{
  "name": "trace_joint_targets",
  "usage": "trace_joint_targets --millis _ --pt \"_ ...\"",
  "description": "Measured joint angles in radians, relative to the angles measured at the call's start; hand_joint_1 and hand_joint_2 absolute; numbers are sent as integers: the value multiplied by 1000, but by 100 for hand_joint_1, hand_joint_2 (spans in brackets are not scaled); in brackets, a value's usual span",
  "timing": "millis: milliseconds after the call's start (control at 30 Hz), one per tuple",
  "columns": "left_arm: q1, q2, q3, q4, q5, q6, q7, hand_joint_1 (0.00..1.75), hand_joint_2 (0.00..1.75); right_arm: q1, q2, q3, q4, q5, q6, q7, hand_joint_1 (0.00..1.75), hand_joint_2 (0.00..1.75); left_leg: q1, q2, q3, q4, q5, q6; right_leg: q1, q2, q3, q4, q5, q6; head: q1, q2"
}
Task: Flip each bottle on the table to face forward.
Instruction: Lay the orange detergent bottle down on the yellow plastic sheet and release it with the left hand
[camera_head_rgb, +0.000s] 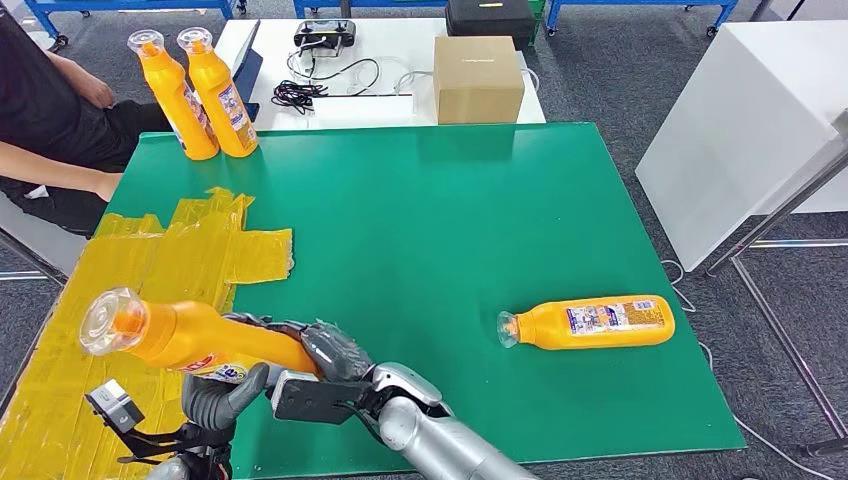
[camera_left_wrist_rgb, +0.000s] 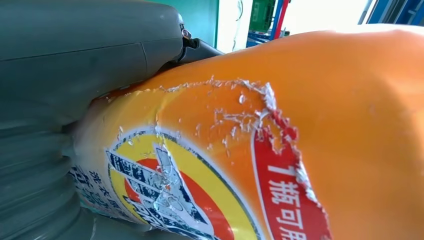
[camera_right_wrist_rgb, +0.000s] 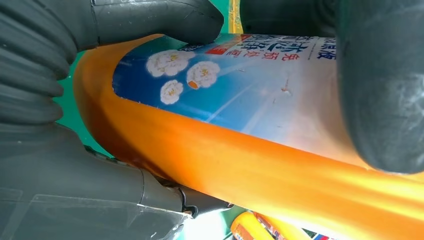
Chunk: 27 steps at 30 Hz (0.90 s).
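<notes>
An orange bottle (camera_head_rgb: 190, 335) with a clear cap is held tilted above the front left of the green table (camera_head_rgb: 450, 220), cap toward the left. My left hand (camera_head_rgb: 220, 395) grips it from below and my right hand (camera_head_rgb: 322, 350) grips its base end. Up close, the left hand (camera_left_wrist_rgb: 75, 65) presses the bottle (camera_left_wrist_rgb: 350, 125) beside a torn red and yellow label. The right hand (camera_right_wrist_rgb: 75, 175) wraps the bottle (camera_right_wrist_rgb: 250, 165) at its blue label. A second orange bottle (camera_head_rgb: 590, 322) lies on its side at the right. Two more bottles (camera_head_rgb: 200, 95) stand at the back left corner.
Yellow tape (camera_head_rgb: 150, 260) covers the table's left part. A person (camera_head_rgb: 50, 120) sits at the far left. Behind the green table, a white table holds a cardboard box (camera_head_rgb: 478, 78) and cables (camera_head_rgb: 300, 92). A white cabinet (camera_head_rgb: 740, 120) stands to the right.
</notes>
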Motion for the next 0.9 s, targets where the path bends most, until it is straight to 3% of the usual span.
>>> trace_joint_targets --millis 100,167,233,267,300,367,500,767,900 --pt "0 0 -3 0 1 -1 0 175 175 2 0 -8 2 7 -2 -3 162 175 0 0 0 0 0 0 0 0 0 0 0 0 0 0" --pt "1 0 -4 0 2 -1 0 175 175 3 0 -13 2 13 -7 -5 91 175 0 0 0 0 0 0 0 0 0 0 0 0 0 0" --pt "1 0 -5 0 2 0 -1 175 175 6 0 -17 2 18 -10 -8 10 87 0 0 0 0 0 0 0 0 0 0 0 0 0 0" --pt "1 0 -5 0 -3 4 -2 175 175 8 -1 -19 2 19 -13 -8 0 44 0 0 0 0 0 0 0 0 0 0 0 0 0 0" --pt "1 0 -7 -2 -19 17 -4 175 175 11 -2 -22 2 22 -19 -5 0 0 0 0 0 0 0 0 0 0 0 0 0 0 0 0" --pt "3 -1 -14 -13 -82 69 -14 175 175 22 -8 -34 1 30 -36 8 0 0 0 -1 0 0 0 0 0 0 0 0 0 0 0 0" --pt "14 -5 10 -71 -283 271 -47 175 175 87 -64 -86 -76 54 -49 47 0 0 -1 -1 -1 0 0 0 0 0 1 0 0 0 0 0" --pt "50 -8 191 -138 -618 558 -80 175 175 287 -244 -255 -412 111 -34 65 0 0 -1 -5 -2 0 0 0 -1 -2 0 -1 0 0 0 0" --pt "66 -7 281 -139 -712 630 -90 175 175 386 -328 -345 -565 115 -25 49 0 0 -1 -4 -3 0 -1 0 -1 -2 -1 -1 0 0 0 0"
